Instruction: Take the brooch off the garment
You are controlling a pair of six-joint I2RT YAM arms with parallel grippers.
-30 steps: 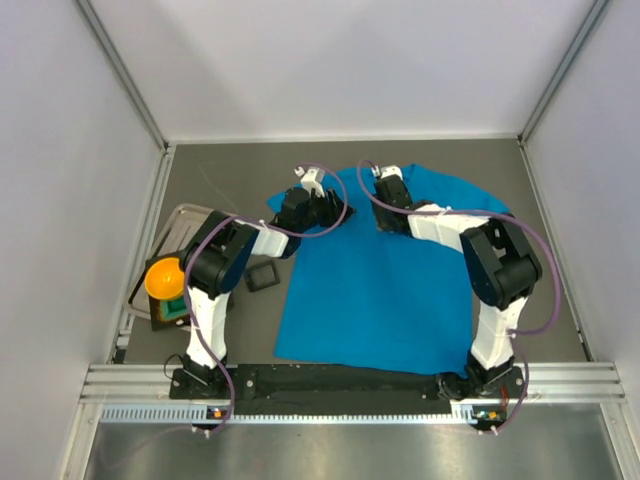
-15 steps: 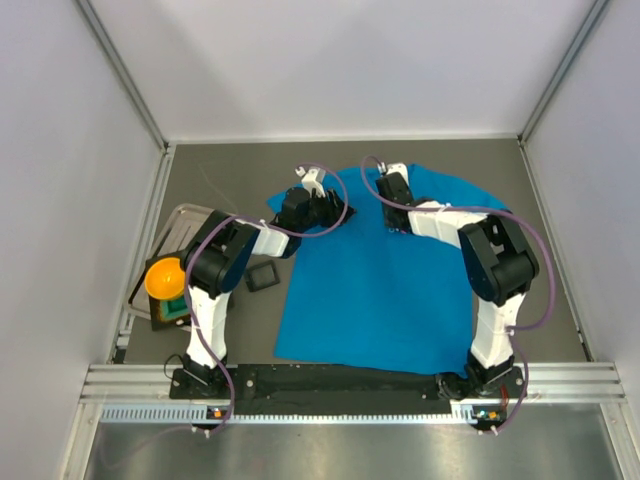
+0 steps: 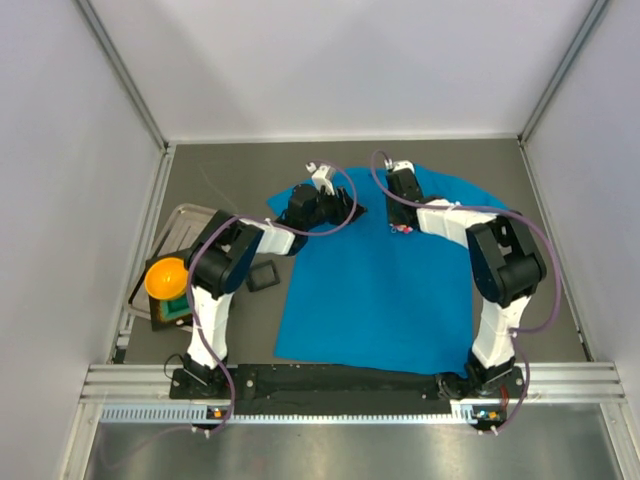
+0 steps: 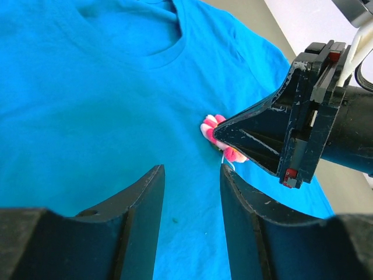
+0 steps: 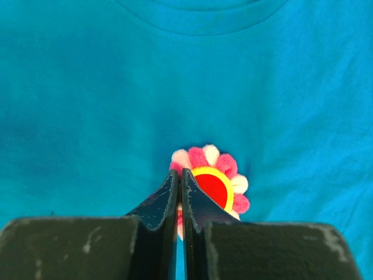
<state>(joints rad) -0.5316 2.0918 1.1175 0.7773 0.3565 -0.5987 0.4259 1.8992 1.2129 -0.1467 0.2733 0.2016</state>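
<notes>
Brooch point(image 5: 213, 188) — round, face-up on garment point(image 5: 87, 87) — right pincer point(image 5: 179, 172) closed at its edge; left pincer point(image 4: 191, 170) spread

The garment point(image 3: 380, 290) is plain bright blue (its collar much the same blue), the brooch point(image 5: 213, 178) has pink and whitish petals around a red centre ringed in yellow, and the bowl point(image 3: 165, 278) is orange against the dark grey table point(image 3: 230, 170).
</notes>
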